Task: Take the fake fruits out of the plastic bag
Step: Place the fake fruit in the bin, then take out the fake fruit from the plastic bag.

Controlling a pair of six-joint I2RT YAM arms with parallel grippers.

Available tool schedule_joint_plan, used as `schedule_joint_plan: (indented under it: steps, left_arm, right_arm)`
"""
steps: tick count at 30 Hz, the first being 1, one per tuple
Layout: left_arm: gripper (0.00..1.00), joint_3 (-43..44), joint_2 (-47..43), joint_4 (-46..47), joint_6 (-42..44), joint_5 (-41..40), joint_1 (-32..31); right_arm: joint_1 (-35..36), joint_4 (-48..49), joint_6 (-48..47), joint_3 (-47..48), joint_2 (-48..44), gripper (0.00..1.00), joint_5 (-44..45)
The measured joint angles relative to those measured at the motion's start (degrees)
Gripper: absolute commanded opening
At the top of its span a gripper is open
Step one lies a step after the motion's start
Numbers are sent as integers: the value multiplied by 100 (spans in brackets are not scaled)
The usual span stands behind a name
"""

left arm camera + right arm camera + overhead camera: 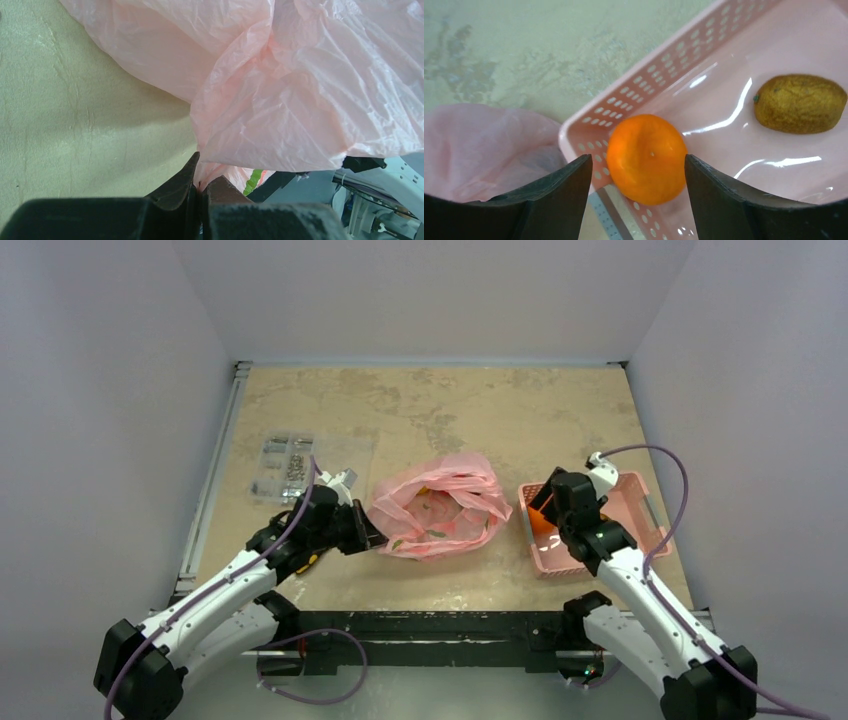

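The pink plastic bag (pixel 440 505) lies crumpled at mid-table with its mouth open upward; dim fruit shapes (pixel 432 508) show inside. My left gripper (pixel 372 537) is shut on the bag's left edge, and in the left wrist view the film (pixel 300 90) is pinched between the closed fingers (pixel 201 185). My right gripper (pixel 545 508) is open over the left end of the rigid pink basket (pixel 640 502). The orange (pixel 646 157) sits below its spread fingertips (pixel 638 175), inside the basket. A brown kiwi (pixel 800 103) lies in the basket.
A clear packet of small metal parts (pixel 290 465) lies at the left, behind my left arm. The bag's right side (pixel 474 145) lies close to the basket's left end. Grey walls enclose the table on three sides.
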Motion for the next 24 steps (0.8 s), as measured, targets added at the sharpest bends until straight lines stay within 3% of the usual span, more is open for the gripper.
schedule_joint_plan:
  steps: [6, 13, 20, 24]
  left_arm:
    - [0, 0, 15, 9, 0, 7, 0]
    - [0, 0, 85, 81, -2, 28, 0]
    - [0, -2, 94, 92, -2, 37, 0]
    - [0, -2, 94, 90, -2, 37, 0]
  right_arm:
    - [459, 118, -643, 577, -542, 61, -66]
    - [2551, 1010, -1318, 1001, -695, 58, -199]
    - [4489, 2146, -1993, 1029, 63, 47, -267]
    - [5064, 2505, -2212, 1047, 815, 39, -256]
